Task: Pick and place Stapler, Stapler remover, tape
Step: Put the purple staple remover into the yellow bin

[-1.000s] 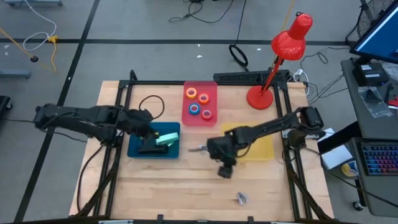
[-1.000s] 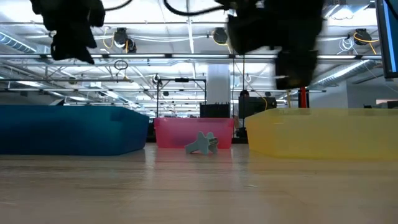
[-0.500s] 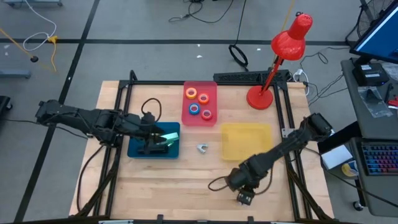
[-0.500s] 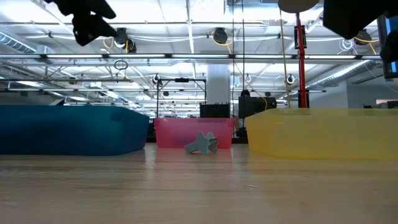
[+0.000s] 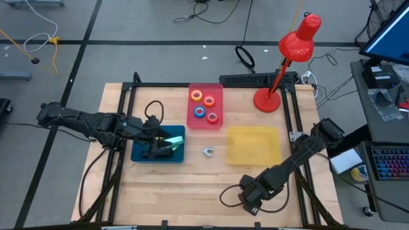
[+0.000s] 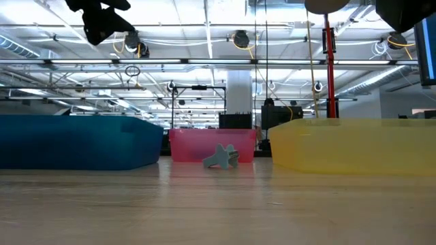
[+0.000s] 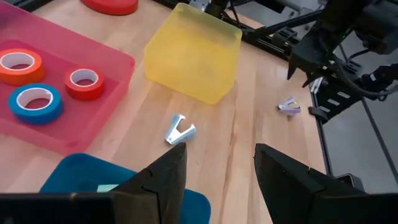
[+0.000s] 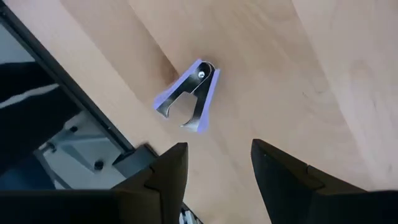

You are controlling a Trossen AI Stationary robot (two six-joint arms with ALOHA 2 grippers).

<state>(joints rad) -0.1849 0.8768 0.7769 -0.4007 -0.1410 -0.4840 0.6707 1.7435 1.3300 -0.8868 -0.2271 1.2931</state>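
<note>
Two staple removers lie on the table. The grey one sits between the blue tray and the yellow tray. The purple one lies near the near edge. My right gripper hovers open above it and hides it in the high view. My left gripper is open over the blue tray, beside the green stapler lying in it. Several tape rolls lie flat in the pink tray, among them orange, red and blue.
A red desk lamp stands at the far right corner on its round base. A dark frame runs along the table's sides. Bare wood stretches across the near half of the table, left of my right gripper.
My right gripper has travelled from the table's middle, beside the yellow tray, toward the near edge and now stands over the purple staple remover. My left gripper has risen a little above the blue tray. The grey staple remover has stayed where it was.
</note>
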